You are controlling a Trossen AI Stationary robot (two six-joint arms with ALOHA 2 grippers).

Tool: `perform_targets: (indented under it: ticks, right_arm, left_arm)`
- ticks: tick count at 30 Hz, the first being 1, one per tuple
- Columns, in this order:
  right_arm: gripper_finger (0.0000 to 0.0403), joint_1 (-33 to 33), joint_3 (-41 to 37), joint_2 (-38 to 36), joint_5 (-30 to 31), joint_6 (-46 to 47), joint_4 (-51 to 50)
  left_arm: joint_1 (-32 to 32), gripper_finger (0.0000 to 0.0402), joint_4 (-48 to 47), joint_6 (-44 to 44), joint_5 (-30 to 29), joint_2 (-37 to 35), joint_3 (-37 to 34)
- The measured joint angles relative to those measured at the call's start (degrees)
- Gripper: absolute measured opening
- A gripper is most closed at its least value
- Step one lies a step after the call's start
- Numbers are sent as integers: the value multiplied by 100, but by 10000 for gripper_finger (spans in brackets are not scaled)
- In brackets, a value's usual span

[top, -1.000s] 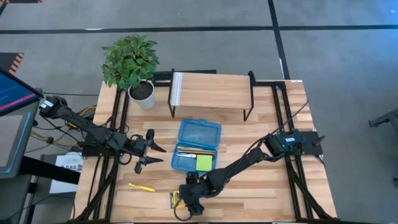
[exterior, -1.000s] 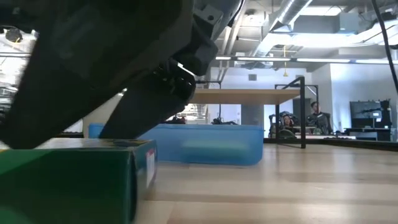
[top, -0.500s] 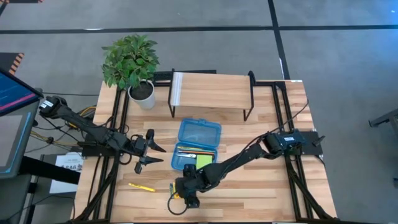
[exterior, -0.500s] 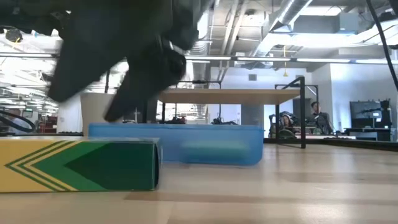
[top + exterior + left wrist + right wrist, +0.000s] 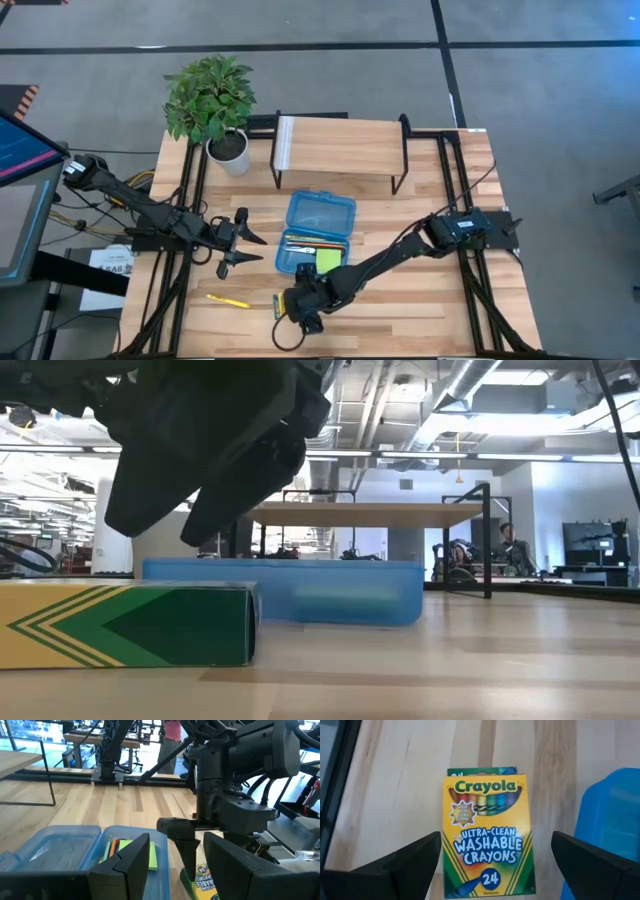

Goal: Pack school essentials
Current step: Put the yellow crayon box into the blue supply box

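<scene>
- R claw [image 5: 490, 865] open, fingers spread wide, hovering directly above the Crayola crayon box [image 5: 487, 835]; looks like pre-grasp alignment, not touching yet.
- Crayon box [image 5: 125, 625] lies flat on desk [image 5: 430, 310], just beside the near-left corner of the blue case [image 5: 318, 235]; close, so short carry.
- Case open; lime sticky pad [image 5: 329, 261] + pencils [image 5: 300, 243] already inside.
- Yellow pencil [image 5: 228, 300] loose on desk, left of box.
- L claw [image 5: 240, 242] open, parked left of case, idle.

Bright, even ceiling light – soft shadows, nearest pincer [image 5: 215, 460] dark and blurred.
</scene>
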Motion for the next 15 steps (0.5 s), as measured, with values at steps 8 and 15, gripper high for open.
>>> perform_targets:
  ticks: [8,15]
  right_arm:
    - [400,7,-68,0,-153,10,111]
    - [400,-41,-90,271,-177,16,29]
  left_arm:
    - [2,174,-24,-7,0,0,-2]
    - [0,174,-24,-14,2,0,-2]
